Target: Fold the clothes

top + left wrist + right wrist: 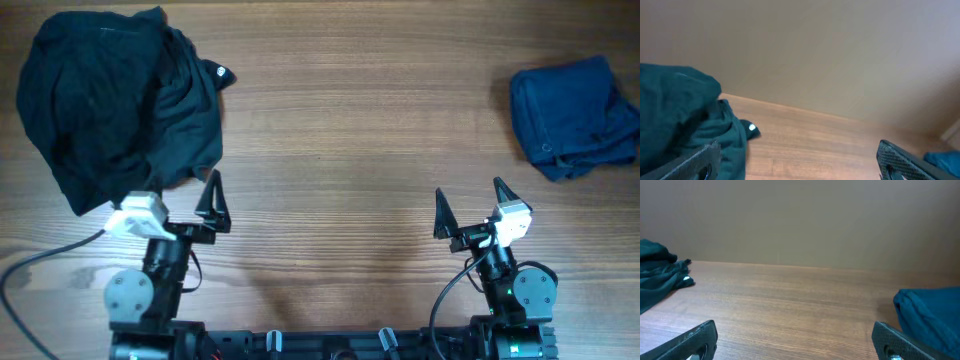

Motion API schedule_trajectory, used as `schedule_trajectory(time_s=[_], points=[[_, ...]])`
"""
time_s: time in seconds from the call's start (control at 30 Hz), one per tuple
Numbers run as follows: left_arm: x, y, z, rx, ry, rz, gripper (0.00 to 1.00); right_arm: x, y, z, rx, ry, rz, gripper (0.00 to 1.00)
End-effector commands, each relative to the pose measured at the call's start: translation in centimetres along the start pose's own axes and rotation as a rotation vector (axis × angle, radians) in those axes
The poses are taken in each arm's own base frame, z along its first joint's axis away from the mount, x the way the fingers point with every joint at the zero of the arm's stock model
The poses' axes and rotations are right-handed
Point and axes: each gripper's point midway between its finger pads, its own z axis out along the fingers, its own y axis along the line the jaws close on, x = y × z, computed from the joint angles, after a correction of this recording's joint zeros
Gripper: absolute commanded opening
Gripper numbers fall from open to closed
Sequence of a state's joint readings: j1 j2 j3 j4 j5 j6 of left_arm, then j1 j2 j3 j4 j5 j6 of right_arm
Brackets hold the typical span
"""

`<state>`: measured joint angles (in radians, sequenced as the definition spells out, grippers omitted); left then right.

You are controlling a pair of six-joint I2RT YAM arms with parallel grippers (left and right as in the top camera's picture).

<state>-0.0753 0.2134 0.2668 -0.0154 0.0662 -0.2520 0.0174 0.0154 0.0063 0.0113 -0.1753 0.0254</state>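
Note:
The clothes, a wrinkled pair of navy-blue shorts [572,117], lie bunched at the far right of the wooden table [350,130]. The right wrist view shows the shorts [930,315] just beyond its right finger. In the left wrist view only a sliver of the shorts [945,161] shows at the right edge. My right gripper [472,200] stands open near the front edge, left of and nearer than the shorts, with bare wood between its fingers. My left gripper [180,192] is open too, its left finger [695,162] raised clear of a black heap.
A large black garment heap [120,100] with a small white tag [222,75] fills the far left corner. The heap [680,110] also shows in the left wrist view, and the heap [657,275] in the right wrist view. A grey cable [40,255] runs along the front left.

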Motion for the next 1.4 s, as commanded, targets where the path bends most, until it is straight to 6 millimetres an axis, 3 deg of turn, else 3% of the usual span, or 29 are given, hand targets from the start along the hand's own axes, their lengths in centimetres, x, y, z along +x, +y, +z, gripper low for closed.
schedule_trajectory(time_s=[0.0,0.4,0.53,0.67,1.37], points=[[2.9,0.2,0.0,0.041,0.014,0.021,1.0,-0.2,0.1,-0.1,-0.005,-0.012,0.008,1.0],[6.6,1.9,-0.4,0.02,0.015,0.039,1.0,-0.2,0.1,-0.1,-0.005,-0.012,0.009,1.0],[6.7,2.6,-0.5,-0.009,0.017,0.04,1.0,-0.2,0.1,-0.1,-0.005,-0.012,0.008,1.0],[8.5,3.6,-0.7,-0.047,0.091,0.031,1.0,-0.2,0.1,-0.1,-0.005,-0.012,0.009,1.0],[8.5,3.9,-0.7,-0.065,0.089,0.026,1.0,-0.2,0.1,-0.1,-0.005,-0.012,0.009,1.0]])
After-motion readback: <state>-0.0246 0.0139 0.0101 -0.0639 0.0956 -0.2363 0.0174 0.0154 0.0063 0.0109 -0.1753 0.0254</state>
